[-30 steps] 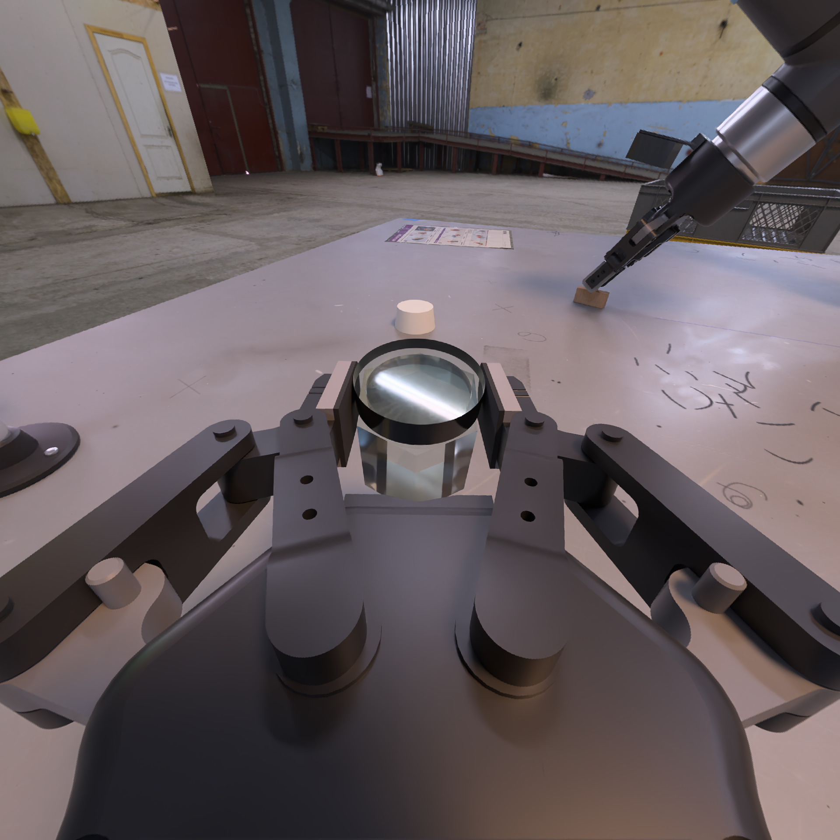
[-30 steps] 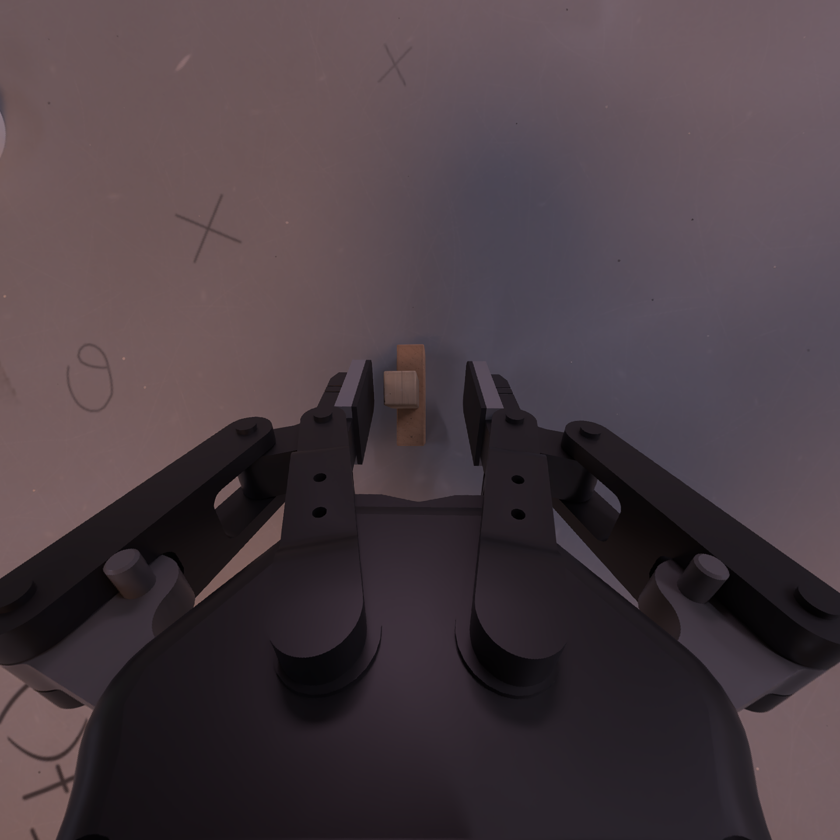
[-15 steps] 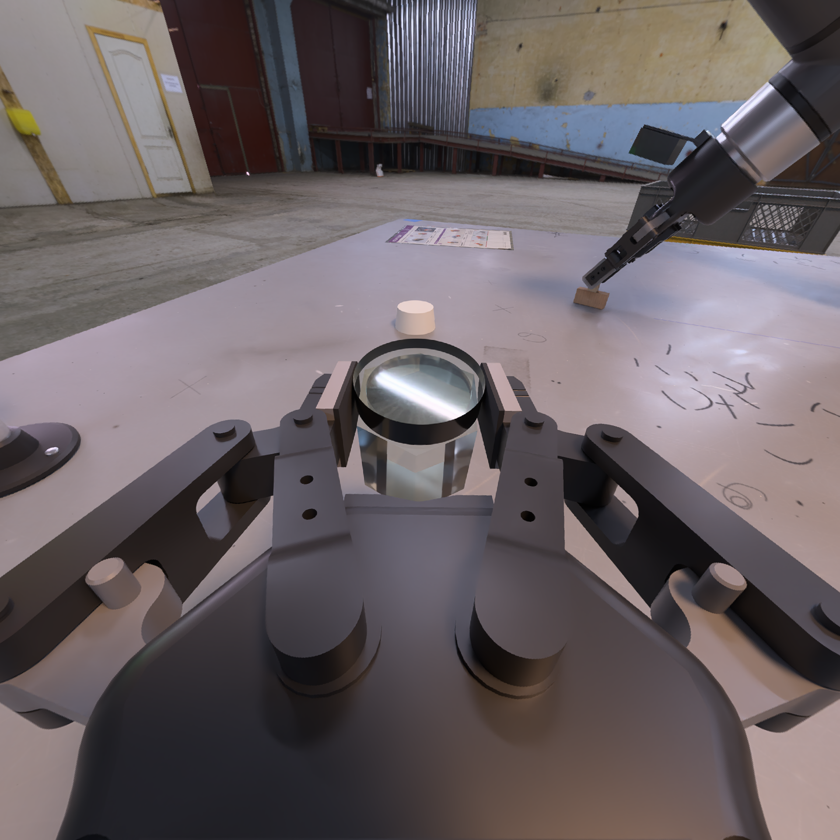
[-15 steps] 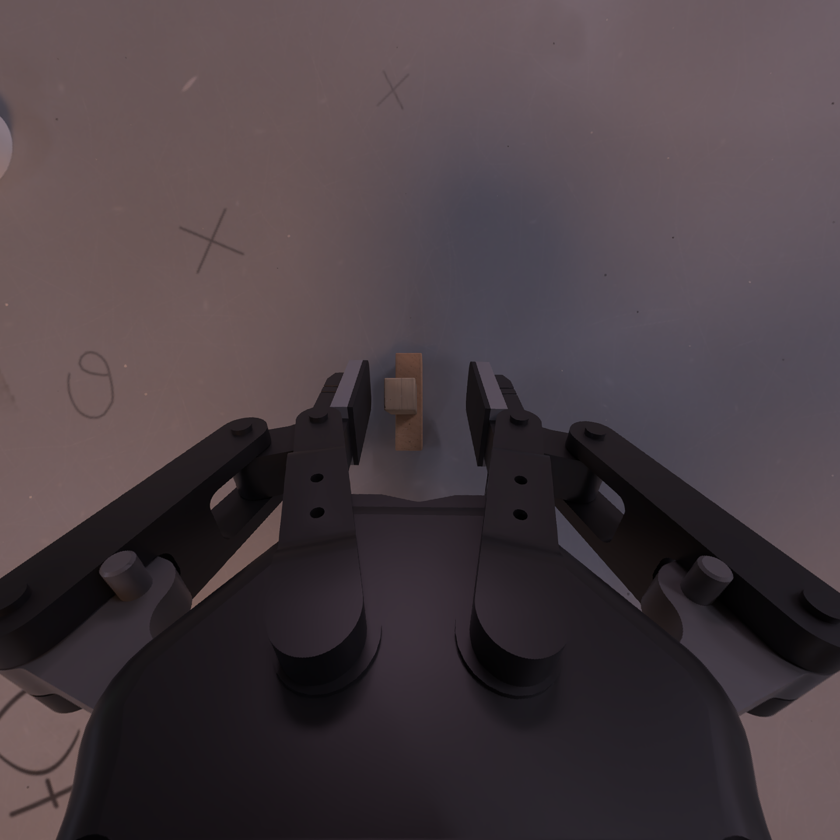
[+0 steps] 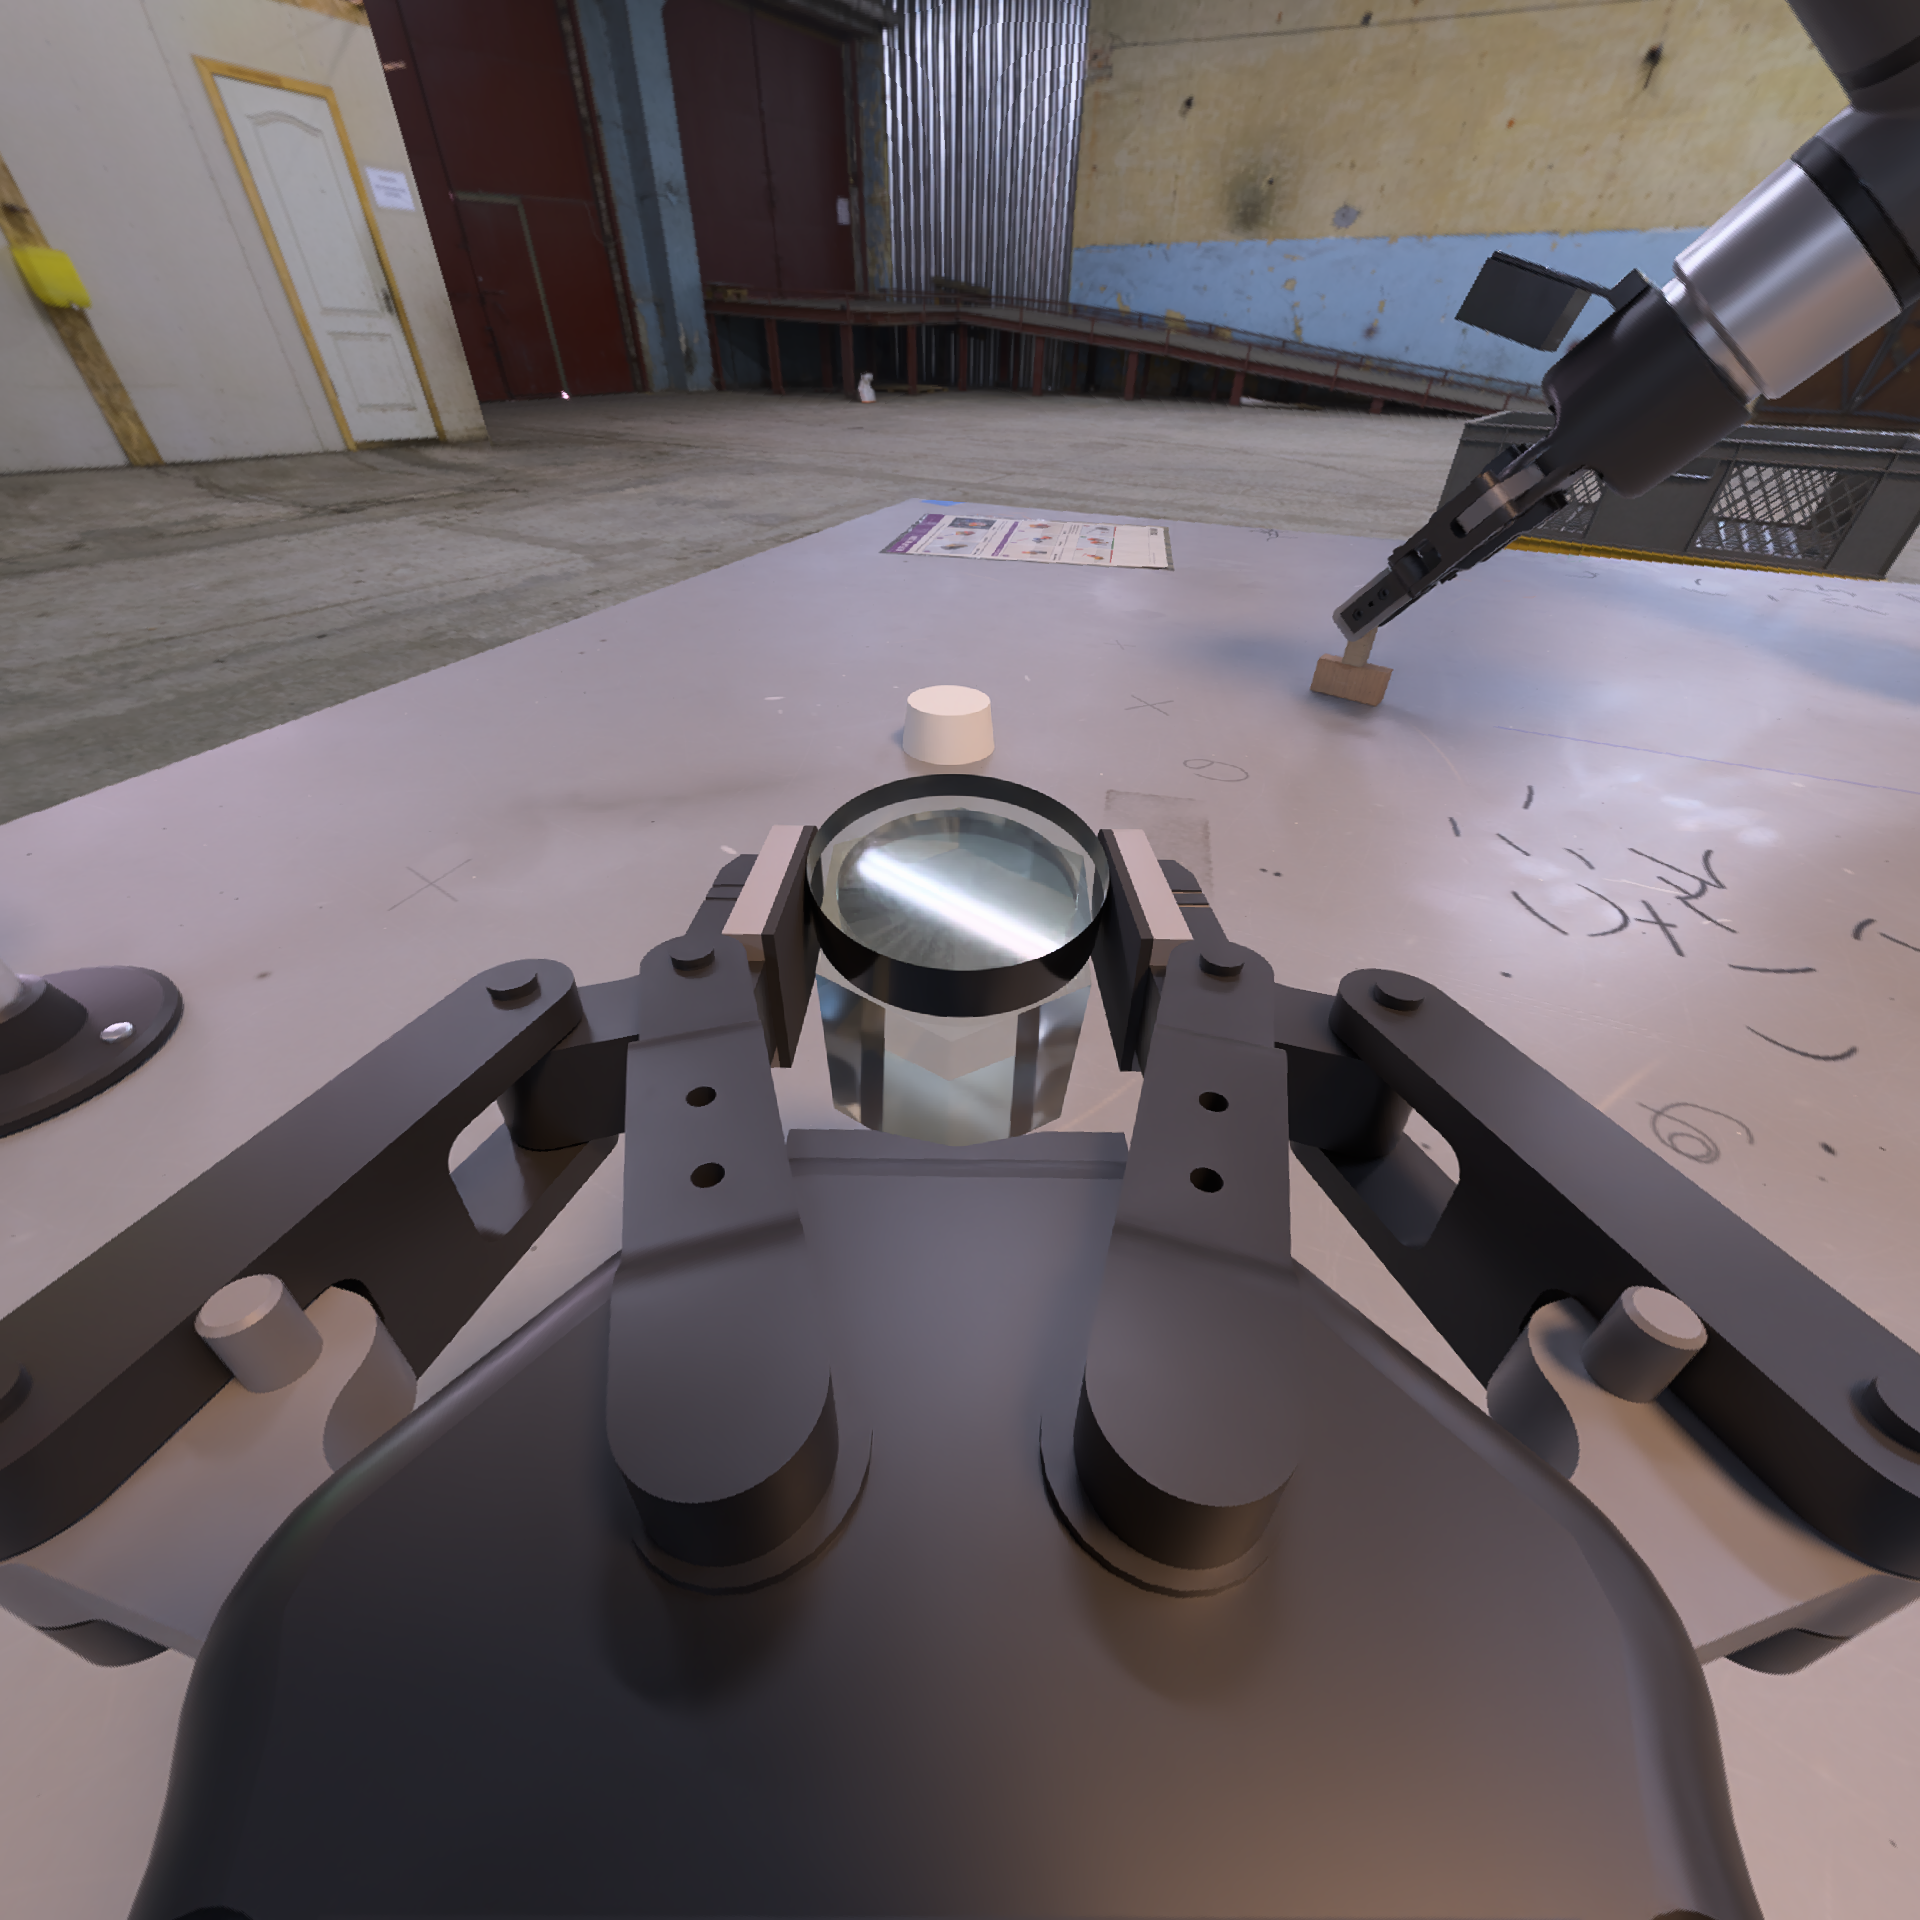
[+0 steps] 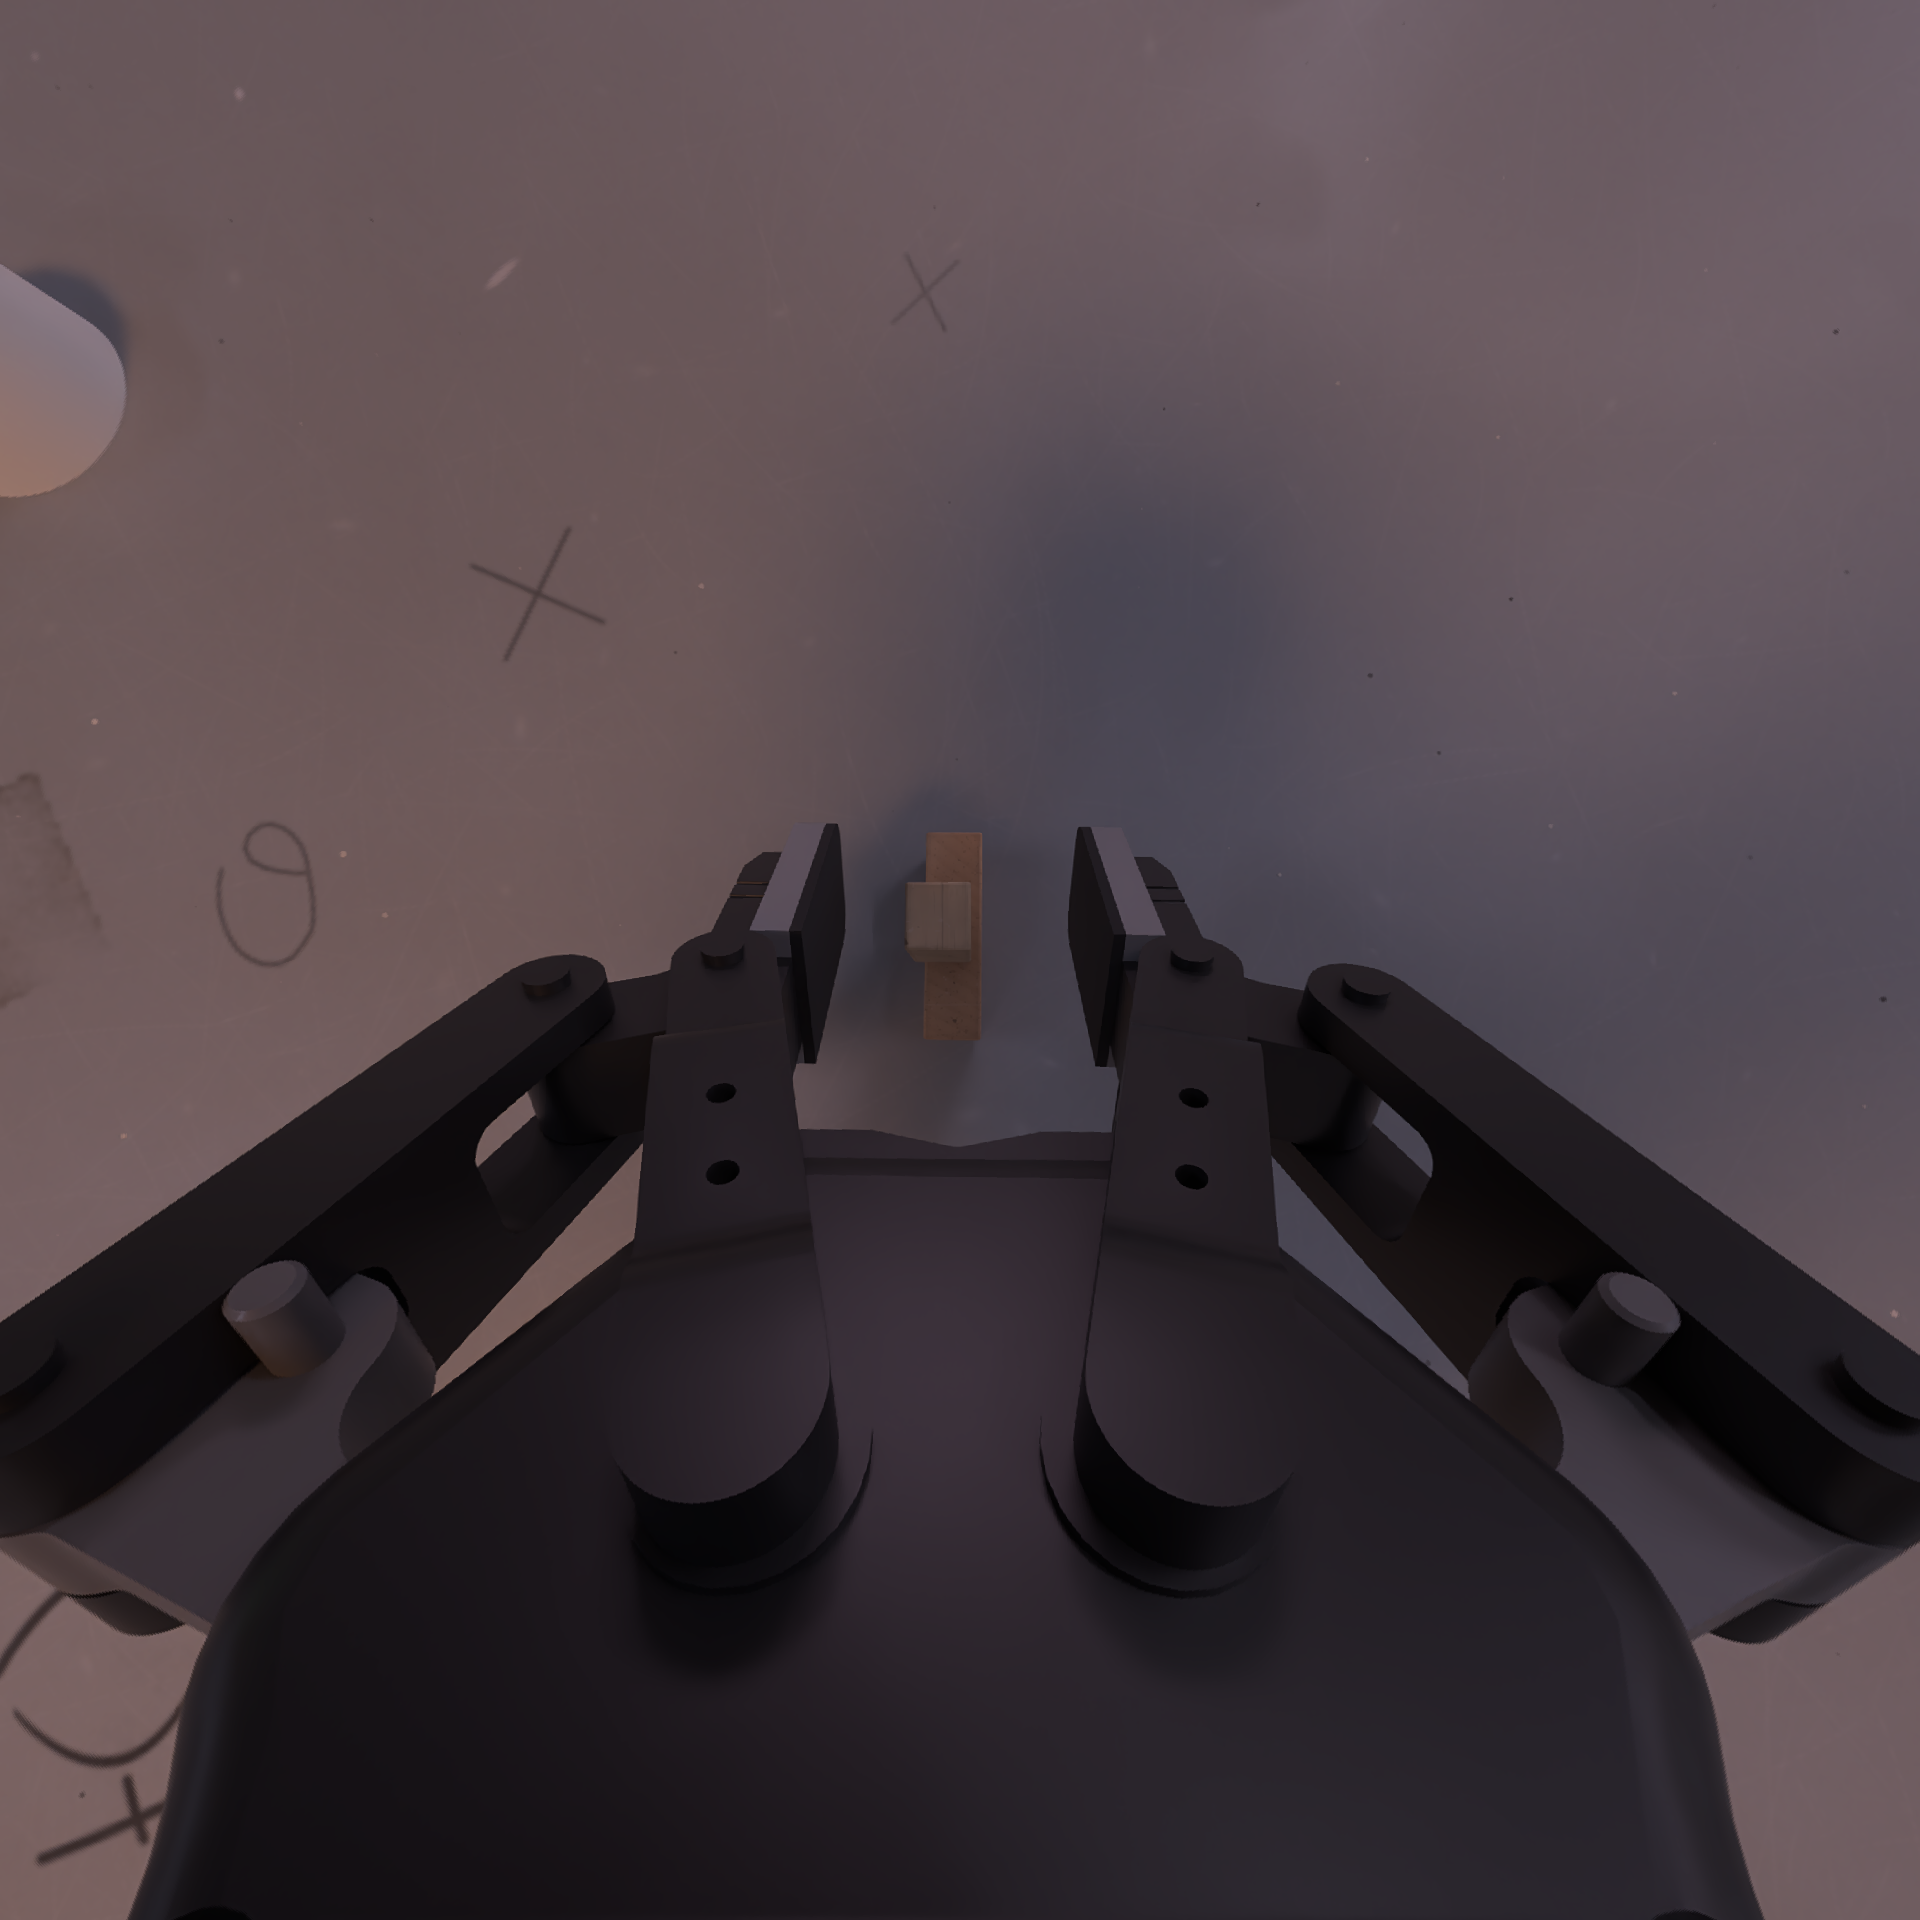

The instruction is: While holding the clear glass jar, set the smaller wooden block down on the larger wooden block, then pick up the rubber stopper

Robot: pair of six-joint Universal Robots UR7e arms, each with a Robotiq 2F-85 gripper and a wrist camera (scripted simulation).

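My left gripper [image 5: 954, 914] is shut on the clear glass jar [image 5: 951, 1029], which has a dark rim, and holds it above the table. The white rubber stopper [image 5: 947, 724] stands on the table just beyond the jar; its edge shows at the far left of the right wrist view [image 6: 47, 405]. My right gripper [image 6: 954, 940] is open and empty, above the blocks. The smaller pale wooden block [image 6: 939, 918] rests on the larger wooden block [image 6: 953, 1003]. In the left wrist view the right gripper [image 5: 1361, 621] hangs just above the stacked blocks [image 5: 1349, 680].
The grey table [image 5: 1558, 831] bears pen marks, crosses and circles. A printed sheet [image 5: 1027, 542] lies at the far edge. A round arm base [image 5: 73, 1029] sits at the left. A grey crate [image 5: 1766, 509] stands beyond the table at right.
My right gripper has risen away from the stacked blocks, its jaws open; the blocks stay put. The stopper's edge has come into the right wrist view. The left gripper and jar have not moved.
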